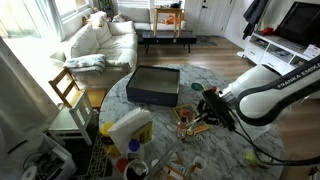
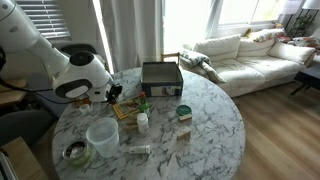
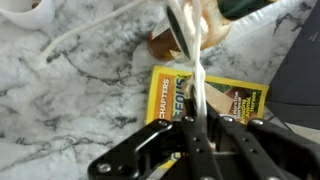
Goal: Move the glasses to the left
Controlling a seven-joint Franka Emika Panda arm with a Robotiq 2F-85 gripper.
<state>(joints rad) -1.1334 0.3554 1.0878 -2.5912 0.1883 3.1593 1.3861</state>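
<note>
Marble counter (image 2: 205,135), round, in a living room with a white sofa (image 2: 245,55) behind. Only in the wrist view are the glasses (image 3: 190,55) seen, as a thin pale strip, judged to be a temple, running away from the jaws over a yellow book (image 3: 165,100). The lens part is blurred and cannot be made out.

On the gripper (image 3: 192,128) the jaws are closed tight on the end of that strip, probably because so thin a frame offers no other hold. Whether the glasses are lifted clear or trailing on the book cannot be told.

In both exterior views the gripper (image 1: 207,104) (image 2: 114,93) is held low over the book, and the glasses are hidden by it. A dark box (image 2: 161,75) lies just beyond. A small bottle (image 2: 143,122), a green-lidded jar (image 2: 183,112) and a white tub (image 2: 101,137) stand near.

The grasp is judged made and the carry leftward not yet done. A swinging frame could catch the clutter.
</note>
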